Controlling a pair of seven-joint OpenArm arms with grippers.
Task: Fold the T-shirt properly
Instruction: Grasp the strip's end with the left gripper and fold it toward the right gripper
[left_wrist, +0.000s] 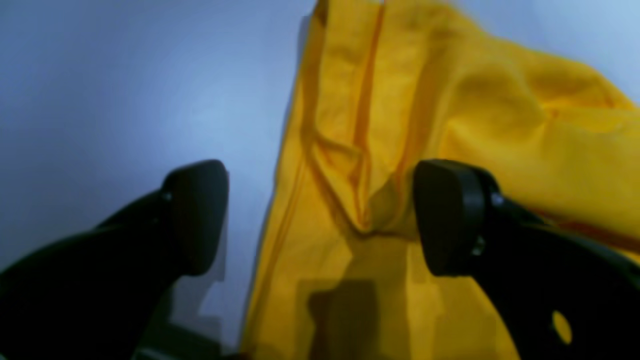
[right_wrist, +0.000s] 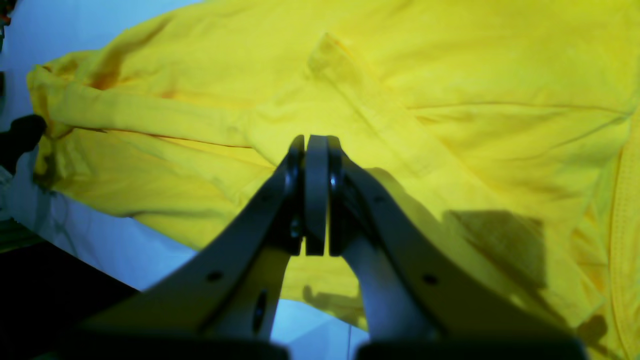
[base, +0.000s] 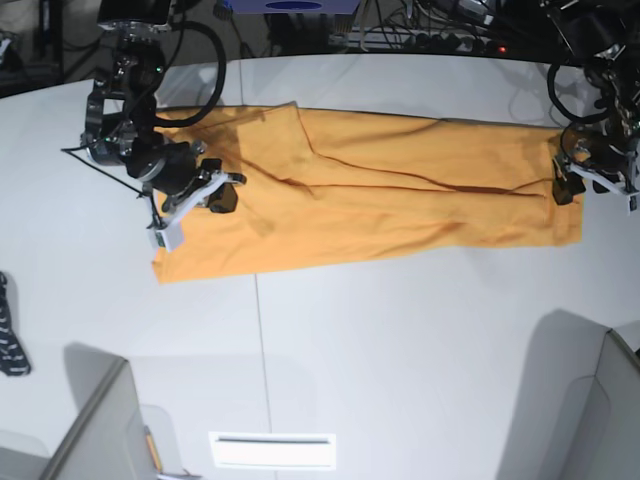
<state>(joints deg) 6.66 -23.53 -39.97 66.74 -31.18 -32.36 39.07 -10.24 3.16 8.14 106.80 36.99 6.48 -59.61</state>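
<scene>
- Presently, T-shirt (base: 370, 195): orange-yellow cloth, lying as a long folded band across the far half of the white table (base: 400, 340). Its length runs from one arm to the other. A raised crease runs lengthwise along the middle of the T-shirt, and a diagonal fold edge sits toward the end nearer the right gripper.
- Right gripper (right_wrist: 316, 150): above the T-shirt, near that end. In the right wrist view its two fingers are pressed flat together with no gap between the pads and no cloth caught between them. Its shadow falls on the T-shirt just beside it.
- Left gripper (left_wrist: 320, 215): at the opposite short end of the T-shirt. In the left wrist view its two black fingers stand wide apart. A puckered ridge of the T-shirt lies between them, closer to one finger than the other. Whether that finger touches the cloth cannot be told, as the view is blurred.
- Table: bare white surface on the near side of the T-shirt, with a thin seam line running from the T-shirt's near edge toward the front.
- Black strap (base: 10, 330): on the table, well apart from the T-shirt, beyond the right gripper's end and nearer the front.
- Cables (base: 420, 30): dark tangle behind the table, past the T-shirt's far edge.
</scene>
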